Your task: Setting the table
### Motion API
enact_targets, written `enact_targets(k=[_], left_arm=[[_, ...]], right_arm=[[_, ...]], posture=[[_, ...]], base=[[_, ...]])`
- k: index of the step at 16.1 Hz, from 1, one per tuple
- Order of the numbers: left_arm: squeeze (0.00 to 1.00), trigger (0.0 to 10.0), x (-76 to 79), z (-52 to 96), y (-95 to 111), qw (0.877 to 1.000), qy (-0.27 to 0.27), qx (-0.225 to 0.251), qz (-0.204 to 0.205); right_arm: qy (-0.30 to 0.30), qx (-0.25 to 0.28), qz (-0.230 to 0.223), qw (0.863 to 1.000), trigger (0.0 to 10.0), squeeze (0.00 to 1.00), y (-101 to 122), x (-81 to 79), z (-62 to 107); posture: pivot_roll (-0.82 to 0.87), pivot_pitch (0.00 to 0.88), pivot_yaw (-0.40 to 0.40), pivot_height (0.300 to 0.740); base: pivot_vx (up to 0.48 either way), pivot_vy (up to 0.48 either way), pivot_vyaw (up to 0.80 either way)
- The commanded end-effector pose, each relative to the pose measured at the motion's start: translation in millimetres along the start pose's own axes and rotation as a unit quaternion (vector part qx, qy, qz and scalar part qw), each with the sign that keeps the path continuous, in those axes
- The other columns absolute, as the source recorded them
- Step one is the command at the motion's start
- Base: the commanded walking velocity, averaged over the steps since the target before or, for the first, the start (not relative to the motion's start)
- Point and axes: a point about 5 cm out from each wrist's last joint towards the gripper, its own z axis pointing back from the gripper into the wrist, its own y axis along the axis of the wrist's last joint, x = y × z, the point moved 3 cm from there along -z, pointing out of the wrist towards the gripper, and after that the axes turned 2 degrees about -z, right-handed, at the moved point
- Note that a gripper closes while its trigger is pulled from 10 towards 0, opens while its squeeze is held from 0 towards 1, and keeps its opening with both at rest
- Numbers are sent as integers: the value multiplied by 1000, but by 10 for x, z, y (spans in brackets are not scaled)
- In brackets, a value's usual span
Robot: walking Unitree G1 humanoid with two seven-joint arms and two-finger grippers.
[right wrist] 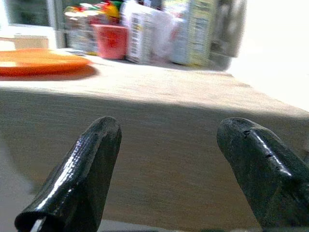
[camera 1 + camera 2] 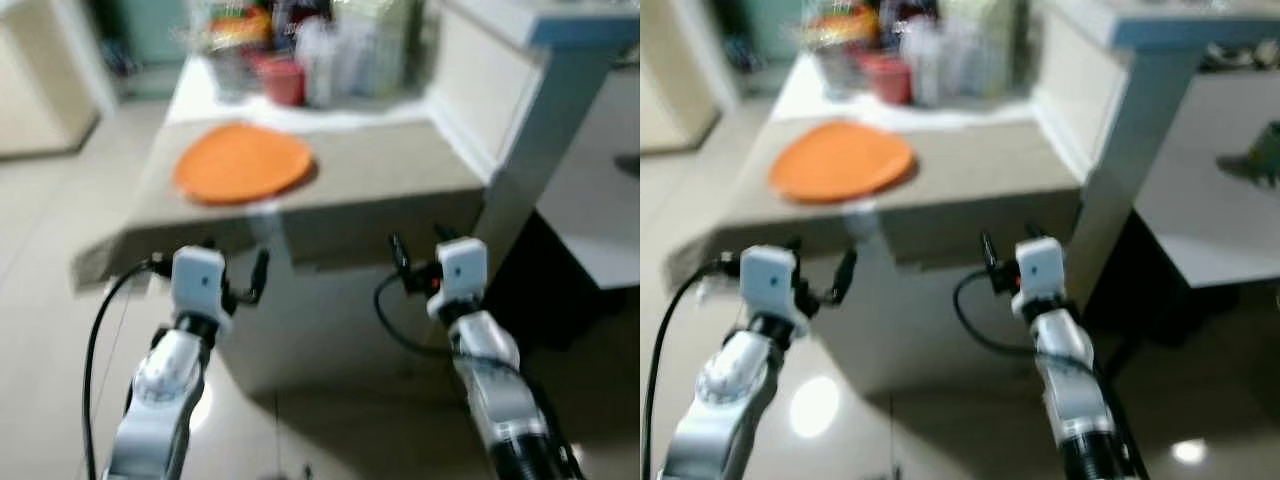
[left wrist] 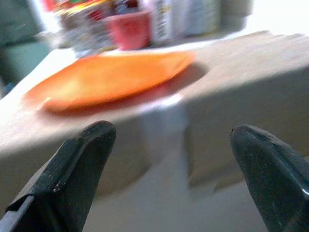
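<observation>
I see both arms raised forward, short of the table (image 2: 400,175) edge. The left gripper (image 3: 169,169) and right gripper (image 1: 169,164) are spread wide, holding nothing. The orange plate (image 2: 243,162) lies on the table near its front edge (view blurred), a red cup (image 2: 283,80) behind it.

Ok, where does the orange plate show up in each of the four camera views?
Left eye view: orange plate on the table, upper left of centre.
Right eye view: upper left, nearer the picture's left edge.
Left wrist view: across the upper half, beyond the open left gripper.
Right wrist view: a thin sliver at the left edge.
Shared landmark: the red cup behind the plate.
</observation>
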Motion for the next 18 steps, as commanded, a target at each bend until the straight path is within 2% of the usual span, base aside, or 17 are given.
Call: enact_targets(k=[1,5,7,9,14,18], left_arm=[[0,10000,94,-22,121,999,-24,23,-6],[0,10000,51,-136,401,998,-30,48,-1],[0,10000,70,-127,377,998,-32,45,0],[0,10000,38,-119,288,999,-6,28,28],[0,10000,-58,-95,148,998,33,-3,54],[0,10000,-49,-158,259,999,27,11,25]], right_arm=[[-11,1,11,1000,10000,0,1,92,29],[-6,15,14,1000,10000,0,43,62,26],[-9,21,9,1000,10000,0,70,57,19],[-9,17,10,1000,10000,0,62,60,18],[-8,17,14,1000,10000,0,94,95,-23],[-1,19,12,1000,10000,0,102,47,-6]], posture=[[-103,0,57,740],[-104,0,59,740],[-106,0,64,740],[-107,0,63,740],[-105,0,56,740],[-106,0,59,740]], base=[[405,255,0],[97,69,0],[0,0,0],[0,0,0],[0,0,0],[138,411,0]])
